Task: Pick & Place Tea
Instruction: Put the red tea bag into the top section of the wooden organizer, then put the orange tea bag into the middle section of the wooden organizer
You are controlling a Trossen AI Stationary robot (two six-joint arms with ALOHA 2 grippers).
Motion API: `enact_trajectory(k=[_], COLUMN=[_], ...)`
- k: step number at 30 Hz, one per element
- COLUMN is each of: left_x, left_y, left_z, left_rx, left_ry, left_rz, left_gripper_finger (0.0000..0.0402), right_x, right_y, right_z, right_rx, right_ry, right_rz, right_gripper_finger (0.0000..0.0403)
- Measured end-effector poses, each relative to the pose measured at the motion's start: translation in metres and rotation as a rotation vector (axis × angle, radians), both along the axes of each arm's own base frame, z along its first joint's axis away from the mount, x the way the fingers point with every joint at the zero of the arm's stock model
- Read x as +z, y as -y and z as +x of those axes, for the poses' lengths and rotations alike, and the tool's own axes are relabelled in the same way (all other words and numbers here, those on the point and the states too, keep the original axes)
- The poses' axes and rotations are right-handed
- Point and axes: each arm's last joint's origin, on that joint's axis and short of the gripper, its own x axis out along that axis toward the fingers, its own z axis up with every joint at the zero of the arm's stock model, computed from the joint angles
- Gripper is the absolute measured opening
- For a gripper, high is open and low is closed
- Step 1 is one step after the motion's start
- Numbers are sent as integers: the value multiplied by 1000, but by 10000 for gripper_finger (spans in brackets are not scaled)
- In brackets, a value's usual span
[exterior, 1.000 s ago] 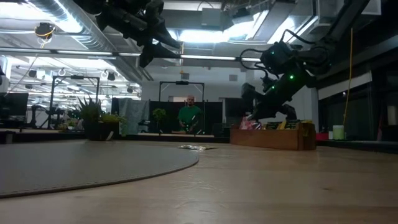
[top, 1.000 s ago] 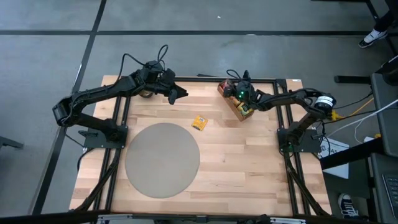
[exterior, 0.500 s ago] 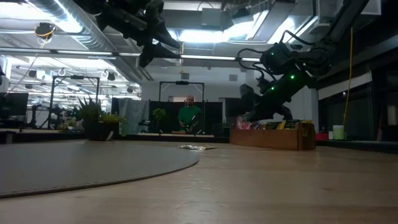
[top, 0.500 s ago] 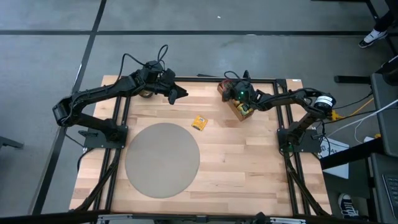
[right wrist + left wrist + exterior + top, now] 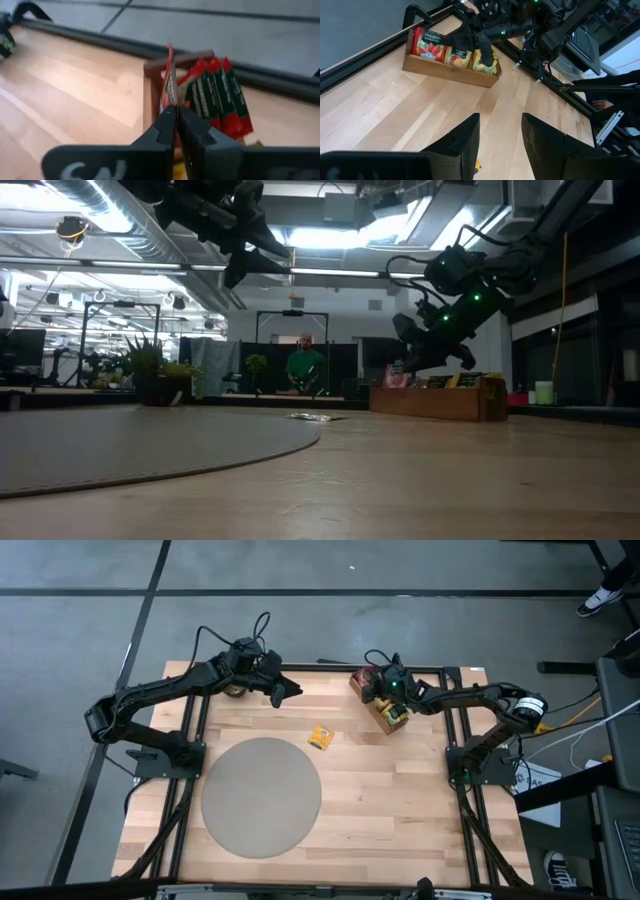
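The tray (image 5: 451, 67) at the table's far edge holds upright sachets in compartments: red (image 5: 426, 44) at one end, then orange (image 5: 457, 56), then yellow (image 5: 484, 61). The right gripper (image 5: 176, 114) sits over the tray's red end, fingers nearly closed on a red sachet (image 5: 169, 80). One yellow sachet (image 5: 320, 738) lies on the table beside the round mat (image 5: 262, 796); the left gripper (image 5: 500, 131) hovers parted and empty near the table's far edge.

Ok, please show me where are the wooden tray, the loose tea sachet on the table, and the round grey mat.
wooden tray (image 5: 451, 71), left wrist view, on its bare front wall.
loose tea sachet (image 5: 320, 737), high view, on its yellow middle.
round grey mat (image 5: 262, 796), high view, on its centre.
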Motion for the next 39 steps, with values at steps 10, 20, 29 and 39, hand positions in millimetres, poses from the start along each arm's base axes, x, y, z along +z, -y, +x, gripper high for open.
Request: enact_trajectory(k=[10, 20, 29, 39], left_x=[0, 0, 0, -4], left_y=[0, 0, 0, 1], left_z=[0, 0, 0, -2], left_rx=[-10, -11, -11, -32], left_ry=[-2, -3, -3, -45], left_rz=[22, 24, 23, 44], left_gripper_finger=[141, 141, 141, 141], right_x=[-3, -4, 13, 69], right_y=[0, 3, 6, -15], right_z=[-2, -5, -17, -28], right_rx=[50, 103, 66, 293], right_ry=[-2, 24, 66, 353], right_rz=[55, 109, 119, 151], right_gripper_finger=[31, 186, 238, 211])
